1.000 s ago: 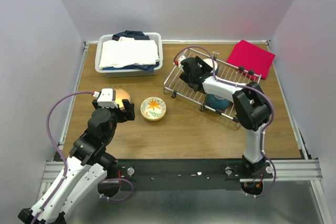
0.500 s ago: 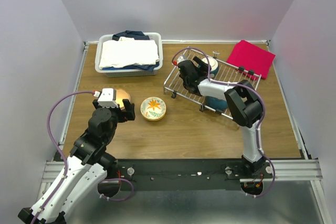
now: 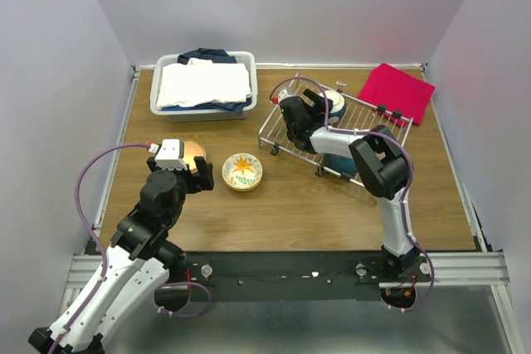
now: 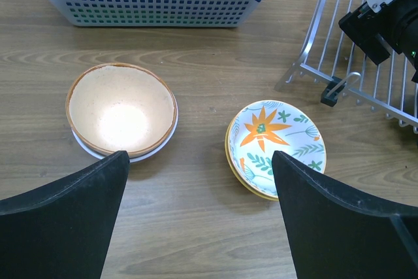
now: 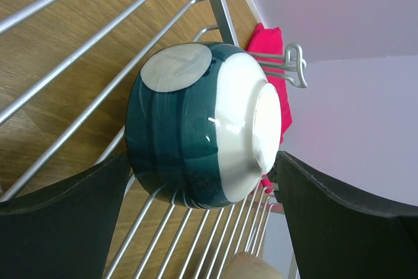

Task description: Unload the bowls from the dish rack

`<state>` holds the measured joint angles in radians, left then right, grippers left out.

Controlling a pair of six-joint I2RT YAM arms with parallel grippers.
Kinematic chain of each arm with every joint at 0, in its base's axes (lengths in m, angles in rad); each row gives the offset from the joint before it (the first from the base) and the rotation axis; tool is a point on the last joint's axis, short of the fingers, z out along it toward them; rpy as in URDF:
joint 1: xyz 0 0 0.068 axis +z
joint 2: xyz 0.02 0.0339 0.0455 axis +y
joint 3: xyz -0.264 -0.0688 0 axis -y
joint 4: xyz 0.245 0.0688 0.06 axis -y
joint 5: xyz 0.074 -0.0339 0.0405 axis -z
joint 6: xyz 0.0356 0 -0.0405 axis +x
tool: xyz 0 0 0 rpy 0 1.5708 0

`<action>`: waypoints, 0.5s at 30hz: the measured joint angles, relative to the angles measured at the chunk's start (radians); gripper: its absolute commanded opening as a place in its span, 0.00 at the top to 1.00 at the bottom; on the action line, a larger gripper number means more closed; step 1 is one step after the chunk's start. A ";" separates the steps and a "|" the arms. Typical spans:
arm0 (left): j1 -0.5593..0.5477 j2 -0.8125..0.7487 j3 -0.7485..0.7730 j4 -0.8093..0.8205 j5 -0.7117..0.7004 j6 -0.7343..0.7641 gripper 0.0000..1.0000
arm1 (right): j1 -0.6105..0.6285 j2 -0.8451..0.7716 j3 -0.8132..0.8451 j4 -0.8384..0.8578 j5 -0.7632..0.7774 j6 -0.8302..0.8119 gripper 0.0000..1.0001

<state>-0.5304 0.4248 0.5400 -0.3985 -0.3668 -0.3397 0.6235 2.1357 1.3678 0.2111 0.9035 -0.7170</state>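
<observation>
R gripper [image 5: 202, 158]: fingers spread wide, nothing clamped. You've got it out over the far-left part of the rack [image 3: 280, 134]. In wrist view the teal bowl [image 5: 189, 129] sits right btwn the two fingers. Bowl is upside down on the wires, teal w/ a white band at one end. Can't tell if either finger touches it. Red cloth [image 5: 266, 38] shows behind it. In top view that cloth lies flat on the table off the rack's far-right corner.

2nd teal bowl [image 3: 343, 160]: at the rack's near edge, mostly hidden under R arm. Can't tell if it's on the wires or beside them.

L gripper [image 4: 199, 161]: fingers also wide apart and empty. It hovers above bare table [image 4: 196, 227] btwn two stacks.
- Orange bowl [image 4: 121, 109]: to its left, upright, nested in a white bowl [image 4: 88, 149] w/ only the rim peeking out.
- Floral bowl [image 4: 275, 143]: to its right, upright, nested in a yellow-rimmed bowl [image 4: 245, 185].
- Stacks stand apart from each other, both on the table left of the rack.

Bin [image 4: 150, 10] w/ folded cloth: far-left of table, beyond the orange stack.
</observation>
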 measured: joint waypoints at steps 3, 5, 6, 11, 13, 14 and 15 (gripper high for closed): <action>0.000 0.001 0.000 0.000 0.000 0.000 0.01 | 0.000 0.008 0.003 0.011 0.003 -0.013 0.00; 0.000 0.001 0.000 0.000 0.000 0.000 0.01 | 0.000 0.010 0.003 0.015 0.003 -0.018 0.00; 0.000 0.001 0.000 0.000 0.000 0.000 0.01 | 0.000 0.011 0.003 0.019 0.003 -0.019 0.01; 0.000 0.001 0.000 0.000 0.000 0.000 0.01 | 0.000 0.012 0.003 0.022 0.001 -0.026 0.10; 0.000 0.001 0.000 0.000 0.000 0.000 0.01 | 0.000 0.012 0.003 0.021 -0.003 -0.032 0.21; 0.000 0.001 0.000 0.000 0.000 0.000 0.01 | 0.000 0.012 0.003 0.020 -0.006 -0.035 0.24; 0.000 0.001 0.000 0.000 0.000 0.000 0.01 | 0.000 0.012 0.003 0.019 -0.011 -0.036 0.27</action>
<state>-0.5304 0.4259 0.5400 -0.3985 -0.3668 -0.3397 0.6231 2.1475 1.3705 0.2302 0.8928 -0.7532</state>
